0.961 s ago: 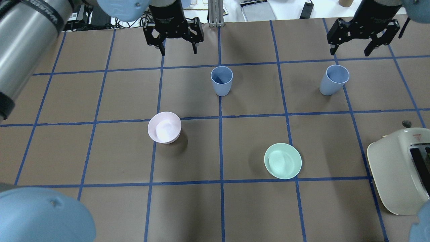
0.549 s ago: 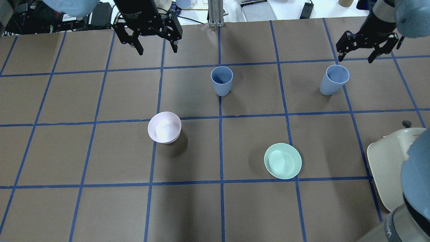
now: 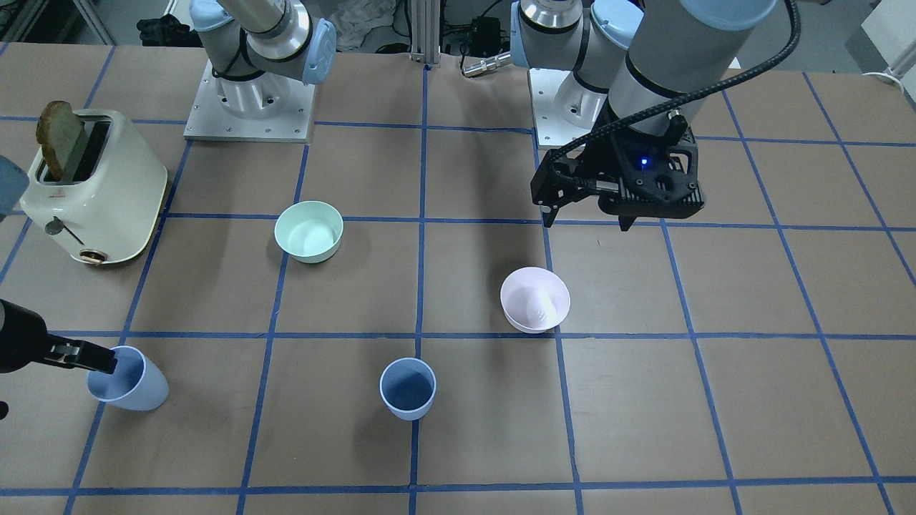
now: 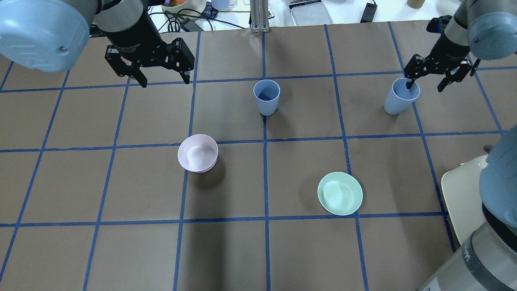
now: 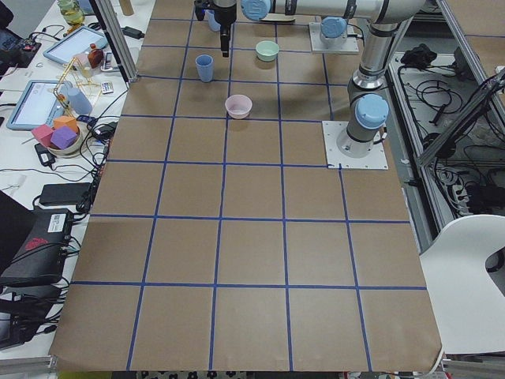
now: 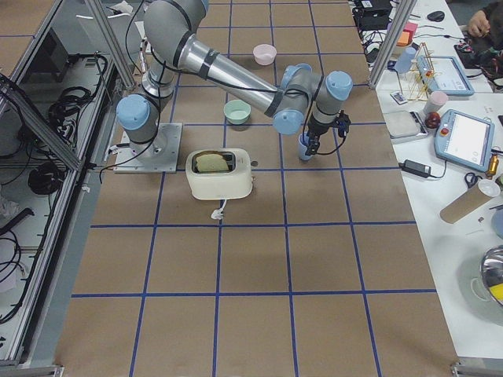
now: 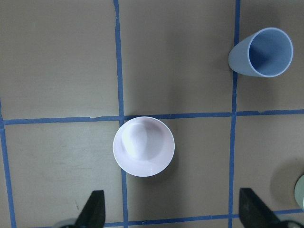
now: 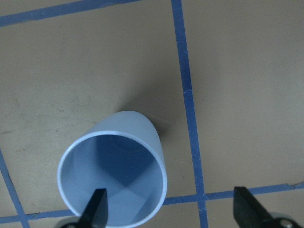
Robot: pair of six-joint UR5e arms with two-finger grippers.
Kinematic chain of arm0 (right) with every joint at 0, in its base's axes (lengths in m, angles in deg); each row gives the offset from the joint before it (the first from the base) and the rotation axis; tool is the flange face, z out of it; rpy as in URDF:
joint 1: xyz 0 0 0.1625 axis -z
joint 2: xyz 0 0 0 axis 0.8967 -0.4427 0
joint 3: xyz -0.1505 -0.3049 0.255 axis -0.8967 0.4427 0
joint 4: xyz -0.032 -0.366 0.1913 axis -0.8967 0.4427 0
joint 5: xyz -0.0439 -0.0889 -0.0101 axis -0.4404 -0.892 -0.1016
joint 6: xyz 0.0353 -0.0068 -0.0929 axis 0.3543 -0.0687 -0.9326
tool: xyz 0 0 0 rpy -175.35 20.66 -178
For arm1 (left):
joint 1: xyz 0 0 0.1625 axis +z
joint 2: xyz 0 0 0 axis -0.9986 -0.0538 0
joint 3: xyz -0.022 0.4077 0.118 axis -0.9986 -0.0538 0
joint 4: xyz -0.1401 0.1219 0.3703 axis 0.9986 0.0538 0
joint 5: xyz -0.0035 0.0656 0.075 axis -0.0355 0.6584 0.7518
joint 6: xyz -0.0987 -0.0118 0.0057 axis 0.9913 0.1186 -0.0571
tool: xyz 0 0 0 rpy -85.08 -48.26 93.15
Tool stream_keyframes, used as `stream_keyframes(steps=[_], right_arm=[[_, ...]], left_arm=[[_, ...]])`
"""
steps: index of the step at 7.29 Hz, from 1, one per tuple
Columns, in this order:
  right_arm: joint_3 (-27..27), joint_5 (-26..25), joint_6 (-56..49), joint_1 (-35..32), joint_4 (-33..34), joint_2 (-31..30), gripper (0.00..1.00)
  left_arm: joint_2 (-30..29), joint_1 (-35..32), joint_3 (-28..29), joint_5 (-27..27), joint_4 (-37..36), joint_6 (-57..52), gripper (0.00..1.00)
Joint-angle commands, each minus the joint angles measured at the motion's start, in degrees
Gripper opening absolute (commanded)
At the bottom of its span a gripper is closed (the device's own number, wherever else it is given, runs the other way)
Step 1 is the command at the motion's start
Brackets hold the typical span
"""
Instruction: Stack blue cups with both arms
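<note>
The right gripper (image 4: 425,85) has come down since half a second ago; its jaws are spread and straddle the wall of the far-right blue cup (image 4: 400,97), with one finger (image 8: 96,209) over the cup's mouth and the other outside the rim, pinching nothing. That cup stands where it stood before, well to the right of the pink bowl (image 4: 197,153) and farther from the robot. The middle blue cup (image 4: 266,97) has not shifted either; it stands free, beyond the pink bowl and a little to its right, with no gripper near it. The left gripper (image 4: 164,83) has swung toward the robot's left and nearer; it now hangs high, roughly over the pink bowl, with its jaws wide apart and empty. The green bowl (image 4: 340,193), to the right of the pink bowl and nearer the robot, is unmoved.
</note>
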Motion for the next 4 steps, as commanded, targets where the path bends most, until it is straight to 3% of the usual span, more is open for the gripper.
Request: stream_keyframes(steps=[1,3,4], right_arm=[[-1.9,0.2,0.0,0.0,0.5,0.9,0.59],[-2.0,0.3,0.0,0.0,1.9,0.9,0.1],[-2.0,0.3,0.0,0.1,2.0,0.9,0.0]], left_arm=[[0.8,0.9,-0.6,1.2,-0.4,-0.1,1.0],[1.1,1.2,-0.6,1.3,-0.4,-0.1,1.0],[1.2,1.3,-0.6,1.3,-0.4,-0.1,1.0]])
